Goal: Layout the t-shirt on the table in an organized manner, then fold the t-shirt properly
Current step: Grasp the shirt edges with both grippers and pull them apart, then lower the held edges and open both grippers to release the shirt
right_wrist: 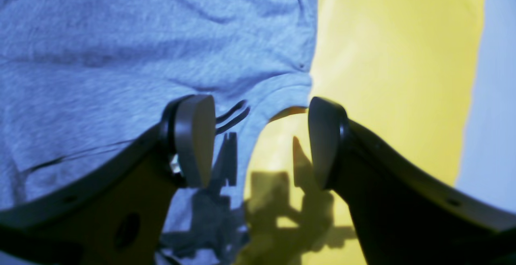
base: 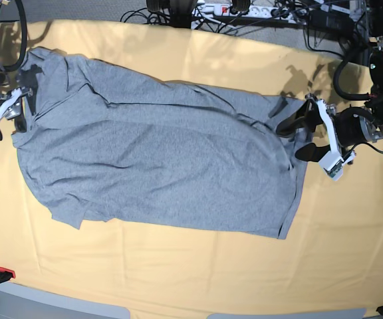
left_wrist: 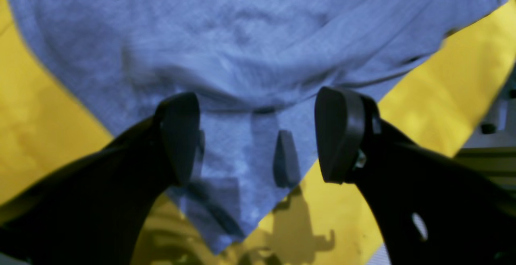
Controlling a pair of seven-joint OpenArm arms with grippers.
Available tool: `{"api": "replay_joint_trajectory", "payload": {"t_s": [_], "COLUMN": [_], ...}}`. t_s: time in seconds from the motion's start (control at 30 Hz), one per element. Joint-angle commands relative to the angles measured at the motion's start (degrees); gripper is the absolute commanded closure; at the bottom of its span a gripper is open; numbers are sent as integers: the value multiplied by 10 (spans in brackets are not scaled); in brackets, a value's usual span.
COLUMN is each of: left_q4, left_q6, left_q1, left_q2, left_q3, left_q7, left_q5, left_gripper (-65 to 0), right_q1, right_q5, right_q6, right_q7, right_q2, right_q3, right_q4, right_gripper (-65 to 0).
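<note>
The left gripper (left_wrist: 258, 136) has its jaws apart, holding nothing, over a corner of the t-shirt (base: 165, 159); the right gripper (right_wrist: 258, 140) is also apart at the opposite edge. The t-shirt lies spread on the table (base: 178, 279), plain grey side up, no lettering readable. Both wrist views are blurred.

The room is bright, with light from above. Both close-up views are blurry and tinted blue, bent at the edges. Dark, sharp shadows fall on the t-shirt (left_wrist: 250, 55) and the table (right_wrist: 383, 55). The view from above is clear and evenly lit
</note>
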Motion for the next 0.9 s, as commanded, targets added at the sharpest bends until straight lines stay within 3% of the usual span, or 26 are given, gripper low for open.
{"api": "replay_joint_trajectory", "payload": {"t_s": [0.0,0.1,0.23,0.37,0.5,0.7,0.87], "left_q4": [7,7,7,7,7,7,7], "left_q6": [-3,-3,-3,-3,-3,-3,-3], "left_q1": [-10,-10,-10,-10,-10,-10,-10], "left_q2": [-10,-11,-14,-14,-13,-13,-13], "left_q3": [-4,-4,-5,-5,-5,-5,-5], "left_q7": [-21,-21,-21,-21,-21,-26,-33], "left_q5": [0,13,13,17,25,23,23], "left_gripper": [-451,-451,-451,-451,-451,-451,-451], "right_q1": [8,7,-19,-60,-102,-146,-153], "right_q5": [8,79,240,347,381,382,363], "right_q6": [-5,17,63,64,64,64,64], "right_q7": [-4,-85,-185,-234,-234,-234,-226], "right_q2": [21,38,39,39,38,32,3], "right_q3": [4,5,19,20,20,19,18], "right_q4": [7,7,7,7,7,7,7], "right_gripper": [-385,-373,-373,-373,-373,-373,-373]}}
